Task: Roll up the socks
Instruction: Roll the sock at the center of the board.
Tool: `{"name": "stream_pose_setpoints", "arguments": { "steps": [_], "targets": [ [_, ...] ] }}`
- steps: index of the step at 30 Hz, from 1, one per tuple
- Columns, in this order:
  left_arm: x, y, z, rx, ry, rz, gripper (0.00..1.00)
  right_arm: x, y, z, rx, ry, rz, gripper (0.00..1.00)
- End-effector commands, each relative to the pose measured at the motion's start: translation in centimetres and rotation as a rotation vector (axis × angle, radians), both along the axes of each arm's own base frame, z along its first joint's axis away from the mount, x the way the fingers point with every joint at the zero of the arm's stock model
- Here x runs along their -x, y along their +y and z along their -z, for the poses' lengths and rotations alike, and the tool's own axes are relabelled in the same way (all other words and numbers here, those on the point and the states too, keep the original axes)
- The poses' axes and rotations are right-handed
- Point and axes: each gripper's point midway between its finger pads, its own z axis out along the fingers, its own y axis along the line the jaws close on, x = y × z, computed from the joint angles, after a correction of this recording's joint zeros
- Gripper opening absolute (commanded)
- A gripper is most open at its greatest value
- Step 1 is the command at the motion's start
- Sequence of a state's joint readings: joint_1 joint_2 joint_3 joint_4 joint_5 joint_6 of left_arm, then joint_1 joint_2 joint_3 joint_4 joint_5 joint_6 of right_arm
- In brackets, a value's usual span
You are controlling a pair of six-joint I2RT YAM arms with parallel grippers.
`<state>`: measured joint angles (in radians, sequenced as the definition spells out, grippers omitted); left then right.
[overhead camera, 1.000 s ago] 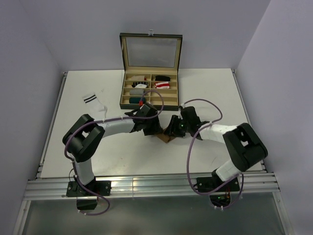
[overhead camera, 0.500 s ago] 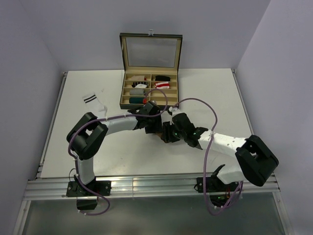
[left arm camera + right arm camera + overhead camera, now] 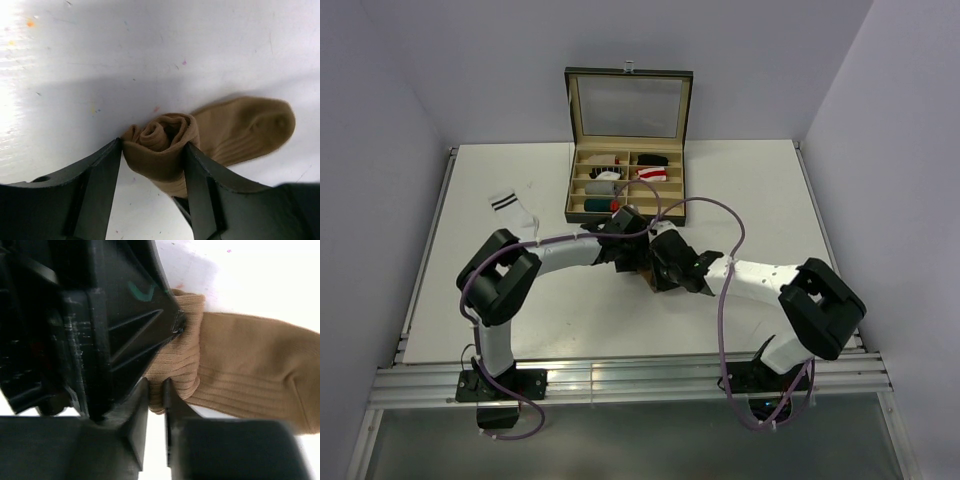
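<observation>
The tan sock [image 3: 250, 125] lies on the white table, its cuff end wound into a roll. My left gripper [image 3: 153, 145] is open around that roll, one finger on each side. From the other side, my right gripper [image 3: 156, 385] pinches a fold of the tan sock [image 3: 240, 365] at the roll's outer layer, close beside the left gripper's black finger [image 3: 115, 330]. From above, the left gripper [image 3: 632, 258] and the right gripper [image 3: 660, 268] meet mid-table and cover nearly all of the sock. A white sock [image 3: 512, 210] with two dark cuff stripes lies flat at the left.
An open compartment box [image 3: 626, 212] with its glass lid up stands at the back centre. It holds small rolled bundles and a red-and-white striped sock [image 3: 650, 174]. Purple cables loop over both arms.
The right arm has turned beside the left gripper and its jaws have narrowed onto the tan sock. The left gripper has opened a little more around the roll.
</observation>
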<state>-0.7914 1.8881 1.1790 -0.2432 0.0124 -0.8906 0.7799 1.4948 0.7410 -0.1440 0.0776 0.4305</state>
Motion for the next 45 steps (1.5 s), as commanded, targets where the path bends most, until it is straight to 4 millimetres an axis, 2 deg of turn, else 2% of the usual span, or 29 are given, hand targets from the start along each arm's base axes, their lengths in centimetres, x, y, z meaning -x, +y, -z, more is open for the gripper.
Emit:
{"name": "stream_pose_setpoints", "arguments": {
  "steps": [1, 3, 4, 5, 6, 7, 8, 9, 10, 11, 12, 13, 15, 19, 28, 33, 37, 40, 45],
  "targets": [
    [0.4, -0.2, -1.5, 0.025, -0.002, 0.005, 0.6, 1.9, -3.4, 3.5, 0.161, 0.127, 0.084, 0.13],
    [0.2, 0.3, -1.8, 0.037, -0.003, -0.028, 0.63, 2.5, -3.0, 3.8, 0.13, 0.168, 0.068, 0.0],
    [-0.1, 0.4, -2.8, 0.061, -0.025, -0.043, 0.66, 3.0, -3.0, 4.0, 0.109, 0.194, 0.061, 0.0],
    [-0.4, 0.7, -3.4, 0.078, -0.032, -0.073, 0.67, 2.6, -3.0, 3.8, 0.064, 0.202, 0.077, 0.0],
    [-0.2, 1.1, -3.3, 0.083, -0.029, -0.084, 0.68, 2.7, -2.9, 3.8, 0.022, 0.222, 0.078, 0.0],
    [-0.3, 1.3, -3.7, 0.097, -0.032, -0.099, 0.7, 4.0, -2.5, 3.7, -0.053, 0.285, 0.049, 0.0],
    [-0.6, 1.3, -5.0, 0.133, -0.058, -0.112, 0.71, 3.7, -2.2, 3.4, -0.113, 0.286, 0.052, 0.0],
    [-1.0, 2.3, -4.8, 0.128, -0.071, -0.159, 0.72, 3.2, -2.8, 3.3, -0.17, 0.31, 0.088, 0.0],
    [-1.1, 2.4, -5.1, 0.142, -0.077, -0.172, 0.78, 3.8, -3.2, 3.7, -0.204, 0.345, 0.096, 0.0],
    [-1.4, 2.2, -6.1, 0.177, -0.1, -0.176, 0.79, 4.0, -2.3, 3.1, -0.291, 0.371, 0.07, 0.0],
    [-1.2, 2.1, -6.1, 0.189, -0.092, -0.173, 0.8, 3.7, -2.7, 3.1, -0.336, 0.392, 0.105, 0.0],
    [-1.2, 2.1, -6.1, 0.192, -0.091, -0.173, 0.8, 4.6, -3.0, 3.7, -0.356, 0.433, 0.116, 0.0],
    [-1.1, 1.6, -6.2, 0.208, -0.087, -0.155, 0.8, 4.7, -2.4, 3.4, -0.44, 0.463, 0.115, 0.0],
    [-0.9, 1.0, -6.3, 0.23, -0.088, -0.115, 0.76, 5.3, -3.2, 4.2, -0.499, 0.519, 0.168, 0.0],
    [0.7, -1.0, -5.8, 0.266, -0.085, 0.003, 0.74, 5.5, -4.4, 5.4, -0.602, 0.597, 0.263, 0.0],
    [1.8, -1.8, -5.6, 0.274, -0.11, 0.089, 0.73, 4.7, -4.8, 5.2, -0.6, 0.576, 0.296, 0.0],
    [1.8, -1.4, -4.5, 0.24, -0.126, 0.108, 0.7, 4.3, -4.8, 5.4, -0.593, 0.576, 0.302, 0.0],
    [1.7, -1.7, -3.4, 0.215, -0.111, 0.117, 0.68, 4.1, -4.8, 5.5, -0.593, 0.573, 0.299, 0.0],
    [1.0, -2.4, -2.7, 0.204, -0.105, 0.114, 0.64, 3.6, -5.2, 5.5, -0.554, 0.542, 0.298, 0.0]
  ]
}}
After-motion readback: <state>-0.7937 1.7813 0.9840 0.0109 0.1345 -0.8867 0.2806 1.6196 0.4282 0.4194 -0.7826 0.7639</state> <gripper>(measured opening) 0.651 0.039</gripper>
